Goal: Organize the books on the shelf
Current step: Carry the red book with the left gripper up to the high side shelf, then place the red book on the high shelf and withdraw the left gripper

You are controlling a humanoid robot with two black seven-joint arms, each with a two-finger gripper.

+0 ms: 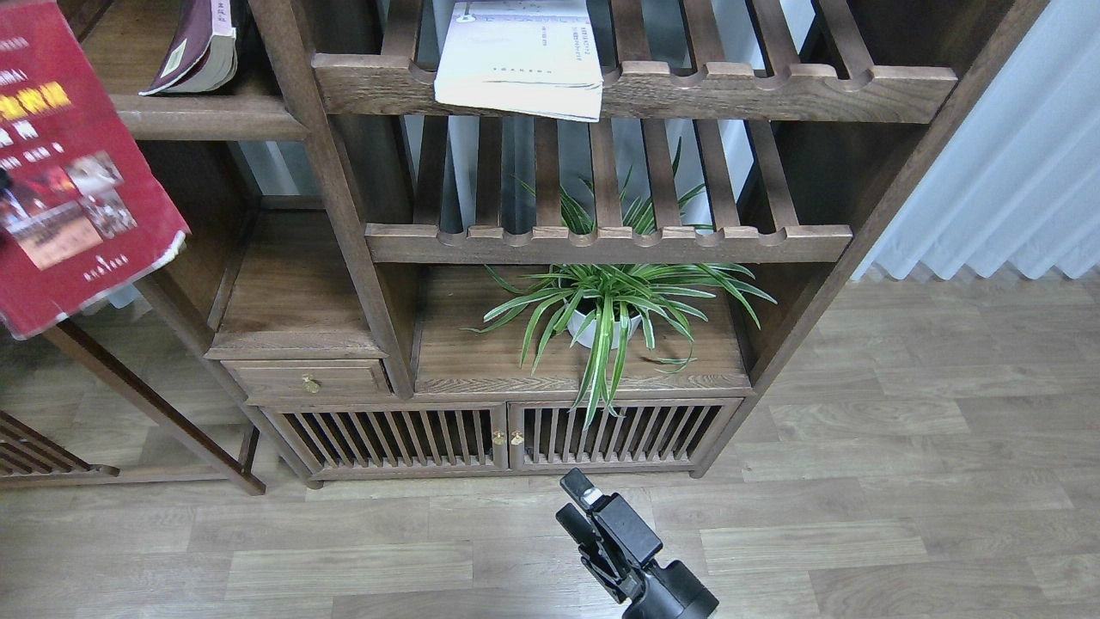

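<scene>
The bright red book (73, 163) with a yellow band and photos hangs in the air at the far left, cover toward me, in front of the shelf's left end. Only a dark sliver of my left gripper (3, 182) shows at the frame edge, on the book. The shelf (210, 116) is the solid dark-brown board at top left. The maroon book (193, 47) leans on it. The white book (520, 60) lies on the upper slatted shelf (773, 86), overhanging its front rail. My right gripper (574, 505) is low over the floor, open and empty.
A spider plant in a white pot (606, 314) stands on the lower board. A second slatted shelf (601, 243) is above it. A small drawer (309, 378) and slatted cabinet doors (507, 434) are below. An upright post (331, 172) divides the bookcase. Curtain (1014, 172) hangs at right.
</scene>
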